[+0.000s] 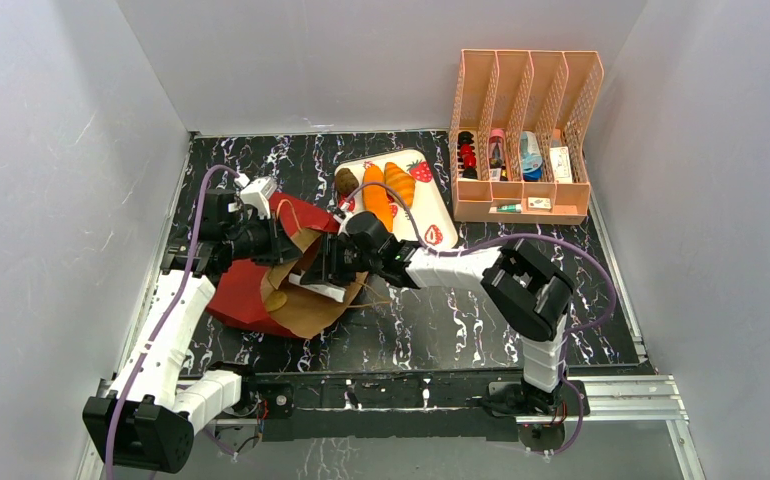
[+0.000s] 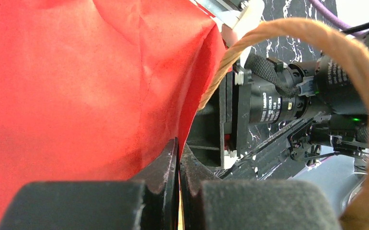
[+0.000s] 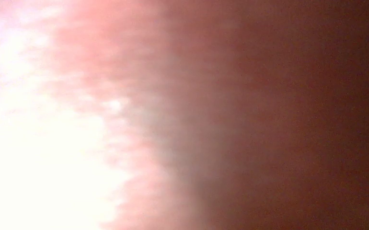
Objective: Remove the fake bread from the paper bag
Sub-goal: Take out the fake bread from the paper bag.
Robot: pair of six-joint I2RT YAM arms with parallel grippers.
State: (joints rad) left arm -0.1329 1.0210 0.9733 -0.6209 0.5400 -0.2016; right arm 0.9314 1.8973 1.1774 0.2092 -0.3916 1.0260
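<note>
The paper bag (image 1: 246,295) lies on its side at the left, red half toward the left, brown half (image 1: 313,312) toward the front. My left gripper (image 1: 279,243) is shut on the bag's upper edge; in the left wrist view the jaws (image 2: 178,148) pinch the red paper (image 2: 77,86), and a twine handle (image 2: 360,91) loops at the right. My right gripper (image 1: 323,268) reaches into the bag's mouth, fingers hidden. The right wrist view is a pink and brown blur. A baguette (image 1: 377,197), a croissant (image 1: 399,183) and a dark roll (image 1: 347,181) lie on the strawberry-print tray (image 1: 433,232). A small tan piece (image 1: 276,300) shows at the bag.
A pink slotted file rack (image 1: 526,95) with small items stands at the back right. White walls close in on the left, back and right. The arm bases and a metal rail (image 1: 621,392) run along the near edge.
</note>
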